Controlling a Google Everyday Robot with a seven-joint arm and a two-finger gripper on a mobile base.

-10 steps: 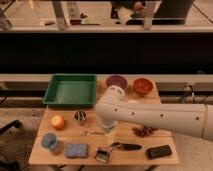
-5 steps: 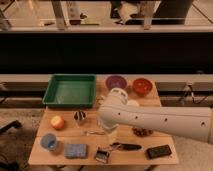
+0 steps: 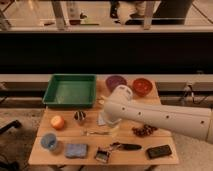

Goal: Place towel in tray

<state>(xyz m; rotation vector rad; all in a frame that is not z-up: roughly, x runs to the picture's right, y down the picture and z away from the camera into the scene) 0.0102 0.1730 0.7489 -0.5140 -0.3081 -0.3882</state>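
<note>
Clearly, only bare floor is seen in the tray, far left; the towel lies on the wooden table beneath the gripper, whose grip cannot be told.

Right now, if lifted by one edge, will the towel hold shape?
Probably droops: the towel lies thin and flat beneath the gripper, near the green tray. Likely light, being so thin. Pushed, it may bunch.

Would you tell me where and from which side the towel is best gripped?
The towel lies flat on the wooden table, so I would come straight down from above and pinch its exposed edge on the picture's left; the rest is hidden under the arm. The gripper is at the arm's end, directly over it.
</note>
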